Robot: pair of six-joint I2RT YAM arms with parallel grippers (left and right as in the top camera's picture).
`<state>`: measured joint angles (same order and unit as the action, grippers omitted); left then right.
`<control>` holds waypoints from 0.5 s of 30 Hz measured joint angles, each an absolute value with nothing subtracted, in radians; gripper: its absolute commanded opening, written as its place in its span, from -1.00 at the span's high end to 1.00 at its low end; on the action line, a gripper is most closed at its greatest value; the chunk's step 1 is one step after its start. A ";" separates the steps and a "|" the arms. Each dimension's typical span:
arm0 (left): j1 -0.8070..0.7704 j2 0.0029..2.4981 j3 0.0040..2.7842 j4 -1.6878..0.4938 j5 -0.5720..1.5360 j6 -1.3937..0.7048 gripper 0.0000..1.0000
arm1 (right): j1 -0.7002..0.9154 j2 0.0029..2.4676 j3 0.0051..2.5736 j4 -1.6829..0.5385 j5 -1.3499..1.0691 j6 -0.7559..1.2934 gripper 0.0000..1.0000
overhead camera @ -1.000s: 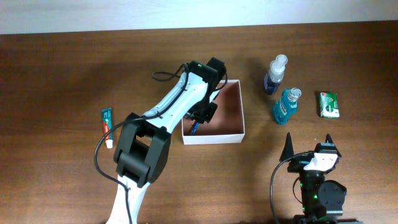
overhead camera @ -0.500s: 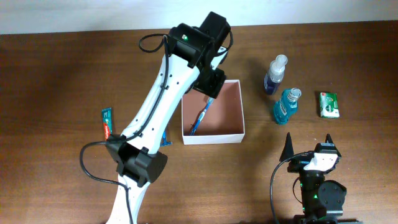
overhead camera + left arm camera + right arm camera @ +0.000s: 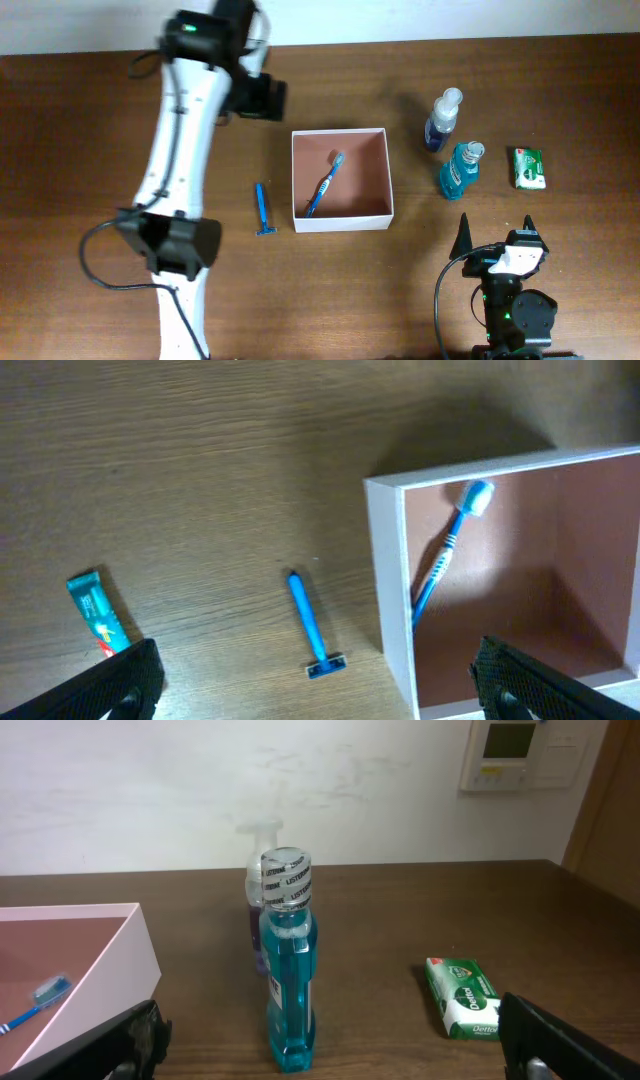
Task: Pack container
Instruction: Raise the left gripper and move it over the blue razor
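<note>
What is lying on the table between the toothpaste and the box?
A blue razor, shown in the left wrist view, between the toothpaste and the container.

**Readable Print on the Toiletries**

The blue mouthwash bottle carries the clearest lettering: the band around its cap reads "LISTERINE", repeated around the seal. The green packet lying on the counter bears a white brand word that looks like "Dettol", though the right wrist view is too soft to be sure. Print on the toothpaste tube and the wall panel is too small to read.
</note>
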<state>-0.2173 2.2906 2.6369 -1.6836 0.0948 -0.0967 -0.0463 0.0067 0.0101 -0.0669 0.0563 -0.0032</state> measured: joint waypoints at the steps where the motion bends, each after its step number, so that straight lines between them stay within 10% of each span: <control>1: -0.197 2.289 2.637 -1.684 0.122 -0.074 -0.99 | -0.046 0.007 0.010 -0.067 0.056 -0.003 -0.97; 15: -0.156 2.249 2.289 -1.687 0.022 -0.155 -0.99 | -0.046 0.007 0.010 -0.067 0.056 -0.003 -0.97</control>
<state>-0.1558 2.2490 2.2887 -1.6875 0.0219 -0.1551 -0.0463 0.0067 0.0101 -0.0669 0.0563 -0.0032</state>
